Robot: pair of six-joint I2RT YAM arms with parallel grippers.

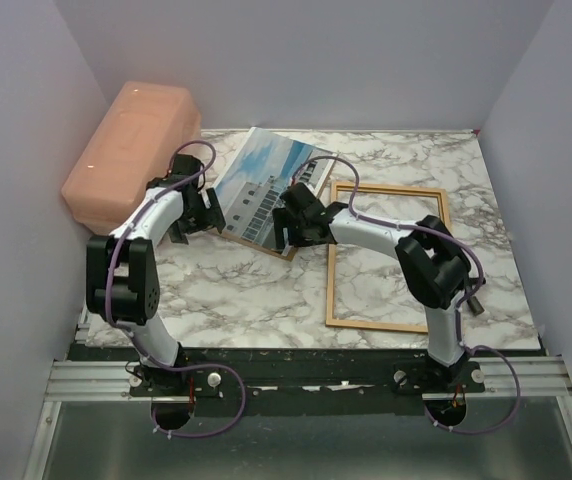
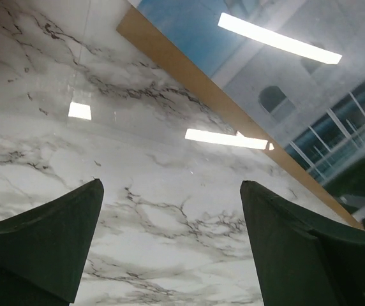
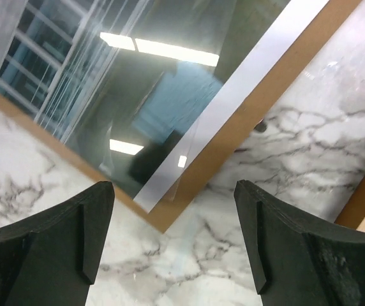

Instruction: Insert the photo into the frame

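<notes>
I find no readable text, labels or numbers in any view. The glossy white-edged building print shows none.

Left gripper with jaws spread apart above the marbled surface; photo on brown backing board at 1 o'clock, reflecting light strips.

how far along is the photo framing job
Done: nothing yet. The photo lies on its board, outside the empty frame. In hand: nothing; the left pincer and right pincer hang open by its edges. Left: grip the photo and set it in the frame.
</notes>
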